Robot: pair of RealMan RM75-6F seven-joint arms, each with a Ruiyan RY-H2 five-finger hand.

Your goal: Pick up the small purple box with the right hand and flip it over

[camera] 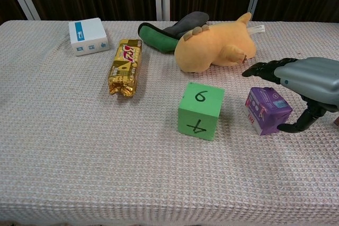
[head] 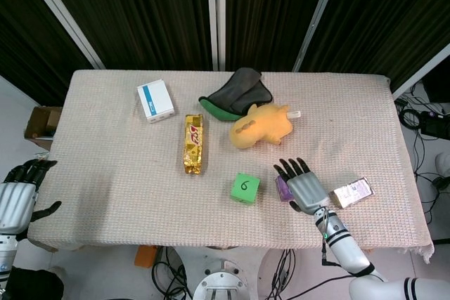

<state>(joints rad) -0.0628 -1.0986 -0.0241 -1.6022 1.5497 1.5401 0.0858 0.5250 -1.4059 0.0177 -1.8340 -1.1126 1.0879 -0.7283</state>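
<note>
- The purple box (camera: 267, 110) lies on the table (camera: 79, 146) toward the near right, just right of the green cube (camera: 201, 110), tilted a little on the cloth.
- The right hand (camera: 302, 80) hovers over the box's right side, palm down, fingers (camera: 259, 70) spread and reaching left above the box, thumb (camera: 296, 124) curled down just beside its near right edge. It holds nothing; I cannot tell whether the thumb touches the box.
- In the head view the right hand (head: 301, 186) covers most of the box (head: 283, 187).
- A small silvery packet (head: 351, 192) lies right of that hand.
- The cube shows a "6" on top and a "4" on its near face.
- Beyond the cube lies a yellow plush toy (camera: 214, 48), with a dark green-edged mitt (camera: 172, 31) touching its far left side.
- A gold snack bag (camera: 125, 66) lies left of the toy, a white box (camera: 87, 36) farther left and beyond.
- The left hand (head: 20, 198) hangs off the table's near left edge, fingers loosely apart, holding nothing.
</note>
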